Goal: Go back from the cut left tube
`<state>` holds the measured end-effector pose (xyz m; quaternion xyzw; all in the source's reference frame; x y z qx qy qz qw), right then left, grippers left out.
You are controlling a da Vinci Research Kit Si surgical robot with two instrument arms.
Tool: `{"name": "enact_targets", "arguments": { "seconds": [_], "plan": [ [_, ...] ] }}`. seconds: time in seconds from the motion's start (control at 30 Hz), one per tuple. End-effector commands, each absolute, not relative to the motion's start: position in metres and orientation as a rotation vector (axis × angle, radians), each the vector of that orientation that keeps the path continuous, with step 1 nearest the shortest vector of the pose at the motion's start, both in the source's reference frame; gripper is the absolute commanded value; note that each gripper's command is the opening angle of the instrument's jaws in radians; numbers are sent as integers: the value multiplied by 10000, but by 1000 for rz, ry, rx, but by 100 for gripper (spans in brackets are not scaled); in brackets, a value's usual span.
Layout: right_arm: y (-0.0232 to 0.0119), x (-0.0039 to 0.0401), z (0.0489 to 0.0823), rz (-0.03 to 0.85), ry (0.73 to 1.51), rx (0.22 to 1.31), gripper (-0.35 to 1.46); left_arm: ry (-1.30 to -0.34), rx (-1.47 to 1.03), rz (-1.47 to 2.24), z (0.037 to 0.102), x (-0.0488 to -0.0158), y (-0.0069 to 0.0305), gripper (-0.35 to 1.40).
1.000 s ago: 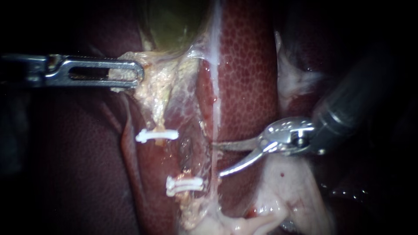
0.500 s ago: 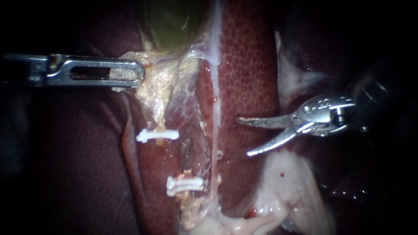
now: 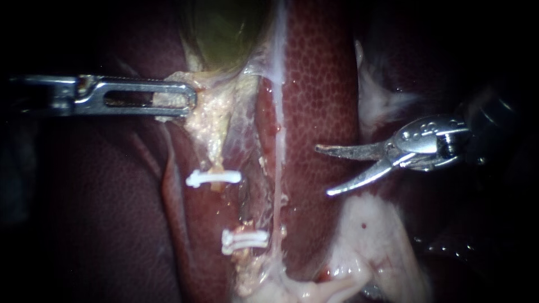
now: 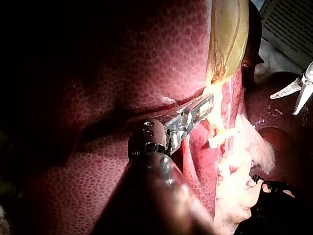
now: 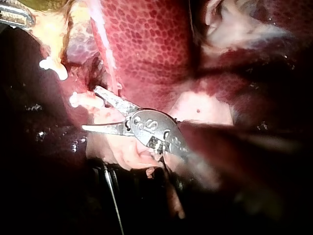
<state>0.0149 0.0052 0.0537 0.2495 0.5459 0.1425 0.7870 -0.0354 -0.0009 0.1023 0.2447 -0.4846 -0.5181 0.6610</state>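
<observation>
Dark liver (image 3: 320,84) lies behind; left instrument (image 3: 188,100) jaws clamp pale tissue (image 3: 210,115) below the gallbladder (image 3: 224,28), right instrument (image 3: 323,171) blades stand apart, well clear of the clipped cut left tube (image 3: 215,160)

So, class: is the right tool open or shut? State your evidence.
Open: the right tool shows a clear gap between its blades, nothing gripped.
</observation>
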Motion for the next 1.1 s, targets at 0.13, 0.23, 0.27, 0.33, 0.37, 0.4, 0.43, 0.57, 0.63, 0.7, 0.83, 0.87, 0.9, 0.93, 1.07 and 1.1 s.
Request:
{"name": "enact_targets", "arguments": {
  "seconds": [0.13,0.23,0.27,0.33,0.37,0.4,0.43,0.57,0.63,0.7,0.83,0.87,0.9,0.93,1.07,1.1],
  "plan": [
    [52,148,537,308,1179,538,143,-1095,559,-1164,1030,-364,-12,-35],
    [51,148,537,308,1179,538,143,-1090,560,-1159,1036,-373,-15,-35],
    [51,148,537,308,1179,537,143,-1088,561,-1157,1038,-375,-16,-35],
    [51,148,537,308,1179,537,143,-1083,562,-1153,1041,-382,-18,-35],
    [51,148,536,308,1179,537,143,-1083,564,-1152,1043,-384,-18,-35],
    [51,148,536,309,1179,537,143,-1081,565,-1150,1044,-386,-19,-35],
    [51,148,536,309,1179,537,143,-1078,566,-1148,1045,-389,-19,-35],
    [51,148,536,309,1179,537,143,-1079,569,-1146,1047,-395,-21,-35],
    [51,148,536,309,1179,537,143,-1076,571,-1144,1048,-397,-21,-35],
    [51,148,536,309,1179,537,143,-1076,570,-1144,1048,-397,-21,-35],
    [51,148,536,309,1179,537,143,-1076,571,-1144,1048,-397,-21,-35],
    [51,148,536,310,1181,536,143,-1076,571,-1143,1048,-397,-21,-35],
    [50,148,536,310,1181,536,143,-1076,571,-1143,1048,-397,-21,-35],
    [50,148,536,310,1181,536,143,-1076,571,-1143,1048,-397,-21,-35],
    [50,148,535,310,1181,536,143,-1076,571,-1143,1048,-397,-21,-35],
    [50,148,535,310,1181,536,143,-1076,571,-1143,1048,-397,-21,-35]
  ]
}}
